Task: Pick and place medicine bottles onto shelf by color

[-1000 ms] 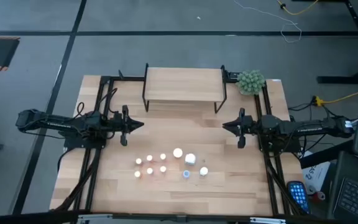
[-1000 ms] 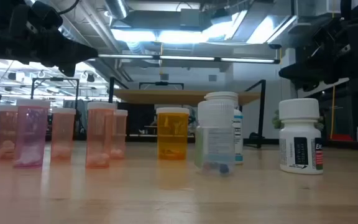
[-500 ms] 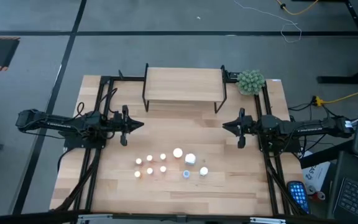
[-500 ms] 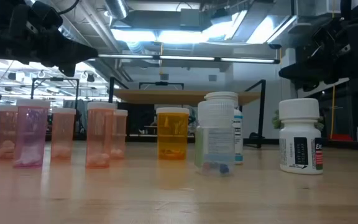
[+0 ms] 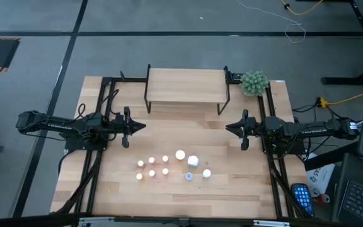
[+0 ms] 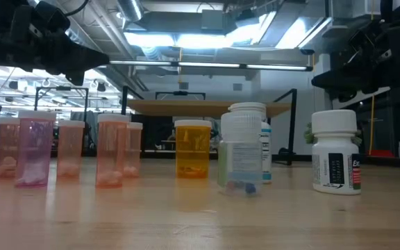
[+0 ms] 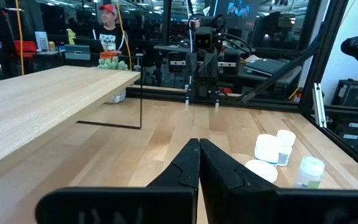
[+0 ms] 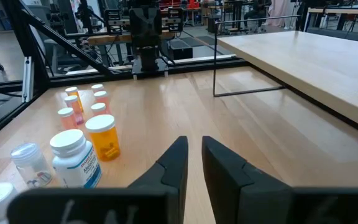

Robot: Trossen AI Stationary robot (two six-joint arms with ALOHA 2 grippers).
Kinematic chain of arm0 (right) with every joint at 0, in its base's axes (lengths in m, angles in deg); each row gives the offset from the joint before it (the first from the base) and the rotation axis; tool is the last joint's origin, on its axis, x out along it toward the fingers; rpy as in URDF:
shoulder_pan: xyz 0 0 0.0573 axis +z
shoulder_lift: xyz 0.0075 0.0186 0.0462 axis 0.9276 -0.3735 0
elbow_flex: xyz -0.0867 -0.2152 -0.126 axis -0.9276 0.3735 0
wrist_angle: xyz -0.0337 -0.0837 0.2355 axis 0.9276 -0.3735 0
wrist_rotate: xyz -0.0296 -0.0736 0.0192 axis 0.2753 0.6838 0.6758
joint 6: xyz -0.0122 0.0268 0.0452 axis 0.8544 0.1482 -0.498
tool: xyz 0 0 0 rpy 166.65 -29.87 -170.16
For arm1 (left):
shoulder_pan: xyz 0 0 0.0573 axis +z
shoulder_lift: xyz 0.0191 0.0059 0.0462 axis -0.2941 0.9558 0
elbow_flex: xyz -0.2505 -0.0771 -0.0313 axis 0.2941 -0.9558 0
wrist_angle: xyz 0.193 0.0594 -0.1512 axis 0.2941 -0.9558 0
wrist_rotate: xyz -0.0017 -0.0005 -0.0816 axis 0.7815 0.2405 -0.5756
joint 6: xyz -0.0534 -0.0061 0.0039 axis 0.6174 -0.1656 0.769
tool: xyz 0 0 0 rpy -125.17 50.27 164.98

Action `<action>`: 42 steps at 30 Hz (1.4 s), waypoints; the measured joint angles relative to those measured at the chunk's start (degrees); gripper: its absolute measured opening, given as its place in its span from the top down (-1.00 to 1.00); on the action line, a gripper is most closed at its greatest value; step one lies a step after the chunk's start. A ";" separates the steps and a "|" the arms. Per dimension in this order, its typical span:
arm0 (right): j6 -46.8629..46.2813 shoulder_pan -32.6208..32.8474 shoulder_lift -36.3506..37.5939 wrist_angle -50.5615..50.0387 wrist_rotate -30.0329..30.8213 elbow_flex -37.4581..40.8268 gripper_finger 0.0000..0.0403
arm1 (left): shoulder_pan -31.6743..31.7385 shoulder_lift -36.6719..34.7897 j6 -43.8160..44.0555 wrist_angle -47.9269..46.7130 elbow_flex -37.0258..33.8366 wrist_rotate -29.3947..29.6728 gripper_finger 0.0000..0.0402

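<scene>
Nothing moves since earlier frame | left tool (image 5: pixel 138 127) fingers pressed together, empty | right tool (image 5: pixel 230 128) narrow gap, empty | medicine bottles (image 5: pixel 172 166) clustered near surface (image 5: pixel 232 189) edge | shelf (image 5: pixel 185 86) far, bare

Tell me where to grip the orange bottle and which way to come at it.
Grip the orange bottle across its round body just under the white cap, coming down from above. It stands upright with the larger white bottle close beside it, so a sideways approach by the right gripper would likely bump that neighbour.
</scene>
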 joint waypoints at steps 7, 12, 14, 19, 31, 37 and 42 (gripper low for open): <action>0.00 -0.02 0.00 -0.02 0.02 0.00 0.74 | 0.00 0.00 0.01 0.00 0.00 0.00 1.00; 0.00 -0.02 0.01 0.04 0.02 0.01 0.74 | 0.00 0.00 0.01 0.00 -0.01 0.00 1.00; 0.00 -0.01 0.01 0.09 0.01 0.00 0.74 | 0.00 -0.01 -0.01 0.00 0.01 0.00 1.00; -0.23 0.00 0.00 1.19 0.00 0.00 0.74 | 0.00 0.00 0.01 0.00 -0.01 0.00 1.00; -7.95 0.00 0.00 4.65 -5.24 0.00 0.74 | 0.00 0.00 -0.01 -0.02 -0.01 0.00 1.00; -12.35 0.56 -0.02 6.53 -8.34 0.00 0.74 | 0.00 0.00 1.16 1.58 -0.01 0.00 1.00; -13.67 1.82 -0.03 15.09 -14.74 0.00 0.74 | 0.00 -0.02 10.06 7.25 0.01 0.02 1.00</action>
